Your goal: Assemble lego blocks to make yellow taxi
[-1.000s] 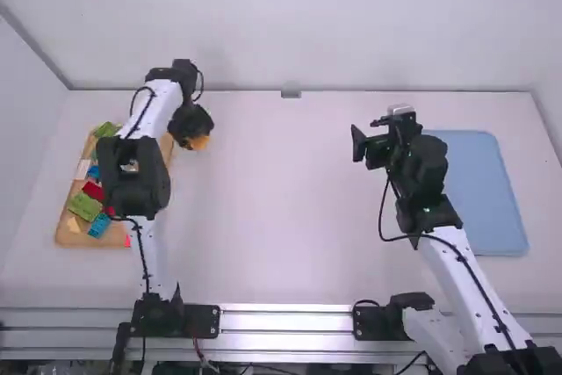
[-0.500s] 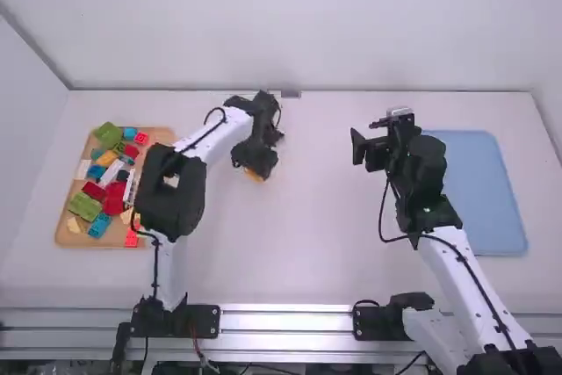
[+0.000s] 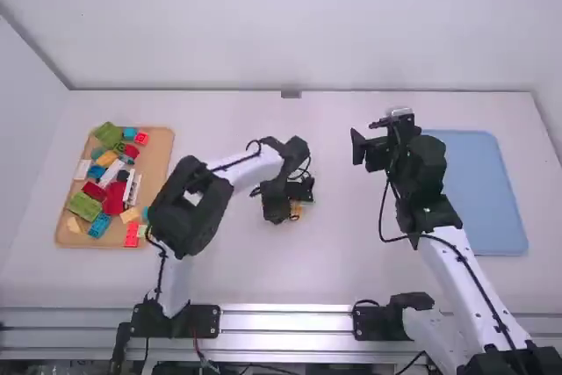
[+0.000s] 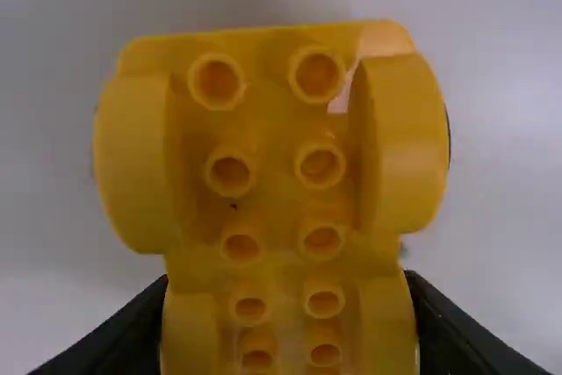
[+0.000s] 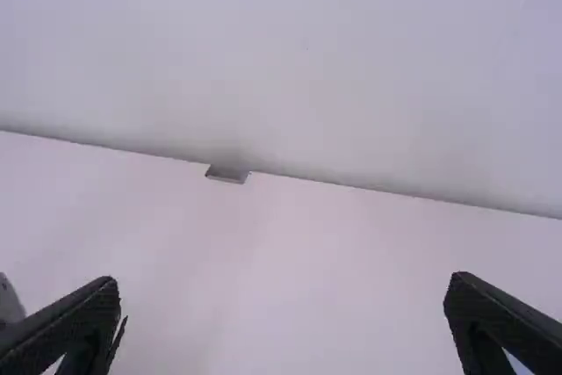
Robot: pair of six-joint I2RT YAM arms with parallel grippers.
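Tabletop [image 3: 228, 261] spans from tan tray [image 3: 161, 155] rightward to left gripper [image 3: 297, 198], jaws clamped on yellow piece [image 4: 277, 208]: hollow studs, rounded sides. Right gripper [image 3: 368, 134] farther right of tray, jaws apart; blue board [image 3: 483, 191] farthest right. Tray holds mixed plastic blocks [image 3: 85, 206].

Tray [image 3: 156, 166] sits left on the table [image 3: 228, 270], blocks [image 3: 86, 206] all over it, board [image 3: 487, 191] is way over right, chassis [image 4: 281, 265] between the 2.
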